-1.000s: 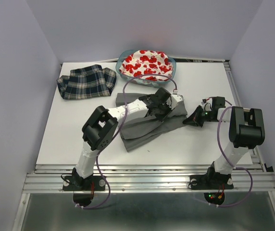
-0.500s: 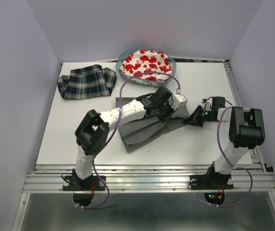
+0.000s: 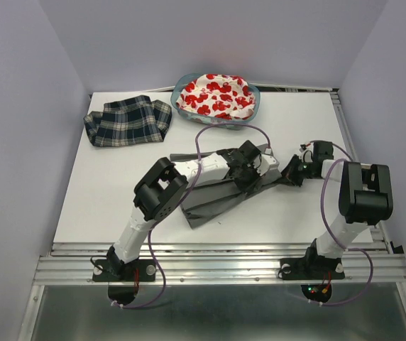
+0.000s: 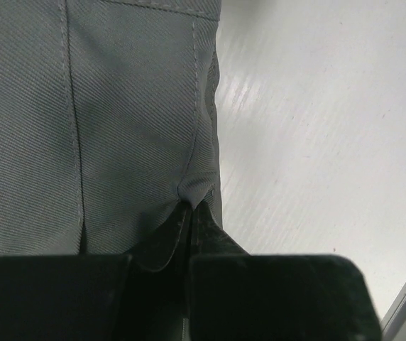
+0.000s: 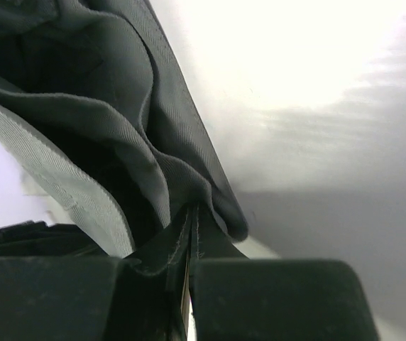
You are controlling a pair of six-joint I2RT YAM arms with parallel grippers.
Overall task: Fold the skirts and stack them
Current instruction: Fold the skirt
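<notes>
The grey pleated skirt (image 3: 214,201) lies in the middle of the table, partly under my left arm. My left gripper (image 3: 260,172) is shut on its right part; the wrist view shows the cloth (image 4: 118,106) pinched at the fingertips (image 4: 189,209). My right gripper (image 3: 290,174) is shut on the skirt's right edge, with grey folds (image 5: 139,142) bunched at its tips. The plaid skirt (image 3: 128,121) lies folded at the back left. The white skirt with red print (image 3: 214,94) sits in the teal basket (image 3: 254,96).
The basket stands at the table's back middle. A metal rail (image 3: 217,266) runs along the near edge. Walls close in at left, back and right. Bare white table (image 3: 111,192) shows left of the grey skirt.
My left gripper has moved a little toward the near edge, drawing the cloth with it. The skirt is now narrower and more stretched to the right. My right gripper has barely moved.
</notes>
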